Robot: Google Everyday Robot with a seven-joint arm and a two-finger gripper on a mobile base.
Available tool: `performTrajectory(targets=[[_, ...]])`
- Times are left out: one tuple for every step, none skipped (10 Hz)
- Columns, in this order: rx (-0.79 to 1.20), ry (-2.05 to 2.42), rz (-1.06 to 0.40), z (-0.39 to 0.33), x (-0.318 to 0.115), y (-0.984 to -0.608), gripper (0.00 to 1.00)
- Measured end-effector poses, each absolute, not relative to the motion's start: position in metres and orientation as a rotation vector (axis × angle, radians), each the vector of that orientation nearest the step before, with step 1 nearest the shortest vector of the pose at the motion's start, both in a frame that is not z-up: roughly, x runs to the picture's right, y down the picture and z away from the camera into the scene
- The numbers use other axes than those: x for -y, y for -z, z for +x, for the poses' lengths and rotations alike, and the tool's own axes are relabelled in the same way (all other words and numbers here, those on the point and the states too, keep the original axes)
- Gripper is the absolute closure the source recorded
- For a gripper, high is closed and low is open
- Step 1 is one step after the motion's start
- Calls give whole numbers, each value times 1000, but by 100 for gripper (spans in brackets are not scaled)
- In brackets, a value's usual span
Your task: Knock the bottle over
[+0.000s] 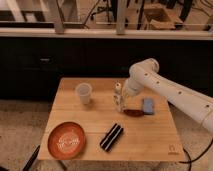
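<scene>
The small, slim, whitish thing is my gripper, not a bottle. It is over the middle of the wooden table (150, 142). My gripper (125, 98) is well above the table; I cannot tell whether it touches a bottle. The white arm comes in from the right, with its elbow above the table's back edge.
A translucent plastic cup (84, 93) stands left of my gripper. An orange plate (66, 140) lies at the front left and a black flat object (112, 136) at the front middle. A blue sponge (148, 105) and a dark red item (134, 112) lie right of my gripper.
</scene>
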State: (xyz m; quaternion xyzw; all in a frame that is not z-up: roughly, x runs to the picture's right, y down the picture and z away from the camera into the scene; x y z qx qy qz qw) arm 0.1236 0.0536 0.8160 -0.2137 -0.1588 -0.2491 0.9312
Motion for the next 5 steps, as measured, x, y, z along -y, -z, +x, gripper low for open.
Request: performTrajectory(targets=[[334,530,-436,119,-53,-814,100],[339,547,-432,116,-52,-811,100],[347,565,-429,107,-52,-809,100],[353,581,-426,99,-52,-807,100],[357,598,-422,92,-53,-805,100]])
